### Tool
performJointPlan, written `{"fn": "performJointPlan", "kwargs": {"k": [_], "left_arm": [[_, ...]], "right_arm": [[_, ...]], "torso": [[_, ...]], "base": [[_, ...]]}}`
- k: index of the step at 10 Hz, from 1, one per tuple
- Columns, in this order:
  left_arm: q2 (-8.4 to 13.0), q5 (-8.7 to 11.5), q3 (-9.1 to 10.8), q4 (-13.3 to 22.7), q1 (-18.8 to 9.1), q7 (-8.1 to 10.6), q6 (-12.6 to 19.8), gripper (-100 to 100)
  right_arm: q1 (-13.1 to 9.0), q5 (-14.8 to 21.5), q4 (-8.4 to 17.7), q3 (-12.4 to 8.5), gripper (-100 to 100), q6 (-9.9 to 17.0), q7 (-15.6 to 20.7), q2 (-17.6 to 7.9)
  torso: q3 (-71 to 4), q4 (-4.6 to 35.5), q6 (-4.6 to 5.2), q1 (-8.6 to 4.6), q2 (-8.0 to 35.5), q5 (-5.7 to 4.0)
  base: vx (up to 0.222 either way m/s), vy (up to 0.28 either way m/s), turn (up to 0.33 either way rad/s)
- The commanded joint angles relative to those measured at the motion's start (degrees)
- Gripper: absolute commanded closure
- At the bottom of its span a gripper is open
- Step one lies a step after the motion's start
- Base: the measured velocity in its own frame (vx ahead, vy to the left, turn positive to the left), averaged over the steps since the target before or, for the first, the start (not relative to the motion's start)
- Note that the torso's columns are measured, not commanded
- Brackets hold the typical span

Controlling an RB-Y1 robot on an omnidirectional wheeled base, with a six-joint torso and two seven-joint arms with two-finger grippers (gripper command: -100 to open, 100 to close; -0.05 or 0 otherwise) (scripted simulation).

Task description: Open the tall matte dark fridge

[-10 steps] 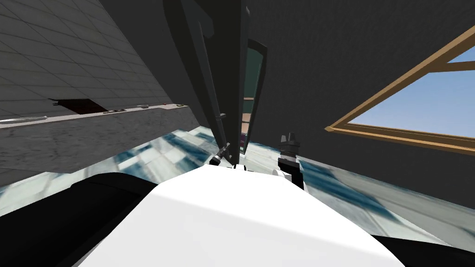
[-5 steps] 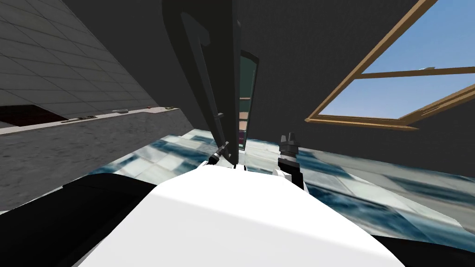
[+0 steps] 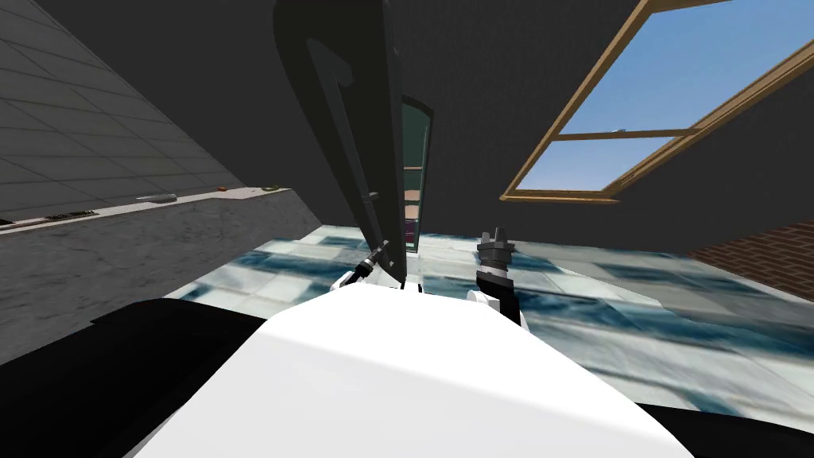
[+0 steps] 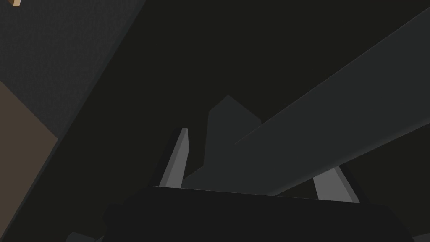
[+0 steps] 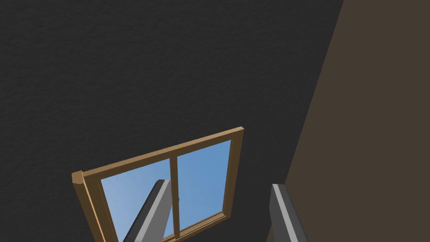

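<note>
The tall dark fridge door point(image 3: 306, 56) stands swung open in front of me. Past its edge, lit shelves of the fridge interior point(image 3: 413, 184) are in view. A long dark handle point(image 3: 343, 143) runs down the door. My left gripper point(image 3: 381, 251) is at the handle's lower end. In the left wrist view the handle bar point(image 4: 319, 122) crosses slantwise over the left gripper point(image 4: 256, 168), covering part of one finger. Those fingers stand wide apart, not pressing the bar. My right gripper point(image 3: 495, 236) is raised to the right of the door, open and holding nothing point(image 5: 216, 212).
A grey counter point(image 3: 119, 238) with small items on top runs along the left wall. A wood-framed window point(image 3: 628, 103) is set in the dark wall to the right. A brick wall point(image 3: 763, 254) starts at the far right. Blue-and-white tiled floor point(image 3: 604, 302) lies ahead.
My whole view has swung: the window and counter slid left and a brick wall came in at the right. The left gripper stays at the handle's lower end; the right arm keeps its pose.
</note>
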Motion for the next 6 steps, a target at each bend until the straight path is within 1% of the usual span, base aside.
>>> {"fn": "performJointPlan", "kwargs": {"k": [1,2,3,4,5,6], "left_arm": [[2.5,3.8,0.14,4.5,-3.4,0.05,-1.0,100],[2.5,4.0,0.14,5.0,-3.4,0.05,-1.0,100],[4.1,6.2,0.05,6.9,-5.4,-0.07,-1.6,100],[4.1,6.4,0.05,7.3,-5.4,-0.07,-1.6,100],[5.8,8.7,-0.05,9.1,-7.4,-0.18,-2.2,100],[5.8,8.8,-0.05,9.6,-7.4,-0.18,-2.2,100]], "right_arm": [[0.0,0.0,0.0,0.0,0,0.0,0.0,0.0],[0.0,0.0,0.0,0.0,0,0.0,0.0,0.0],[0.0,0.0,0.0,0.0,0,0.0,0.0,0.0],[0.0,0.0,0.0,0.0,0,0.0,0.0,0.0],[0.0,0.0,0.0,0.0,0,0.0,0.0,0.0],[0.0,0.0,0.0,0.0,0,0.0,0.0,0.0]], "torso": [[0.0,0.0,-0.12,-0.09,-0.1,-0.01],[0.0,0.0,-0.03,-0.12,0.0,-0.02],[-0.1,0.0,-0.07,-0.29,-0.1,-0.06],[0.0,0.1,-0.05,-0.17,0.2,-0.11],[0.0,0.1,-0.08,-0.3,0.1,-0.09],[0.1,0.1,0.07,-0.38,0.2,-0.1]], "base": [[-0.225,0.141,-0.259],[-0.191,0.107,-0.172],[-0.269,0.128,-0.272],[-0.212,0.113,-0.185],[-0.235,0.103,-0.312],[-0.179,0.104,-0.181]]}}
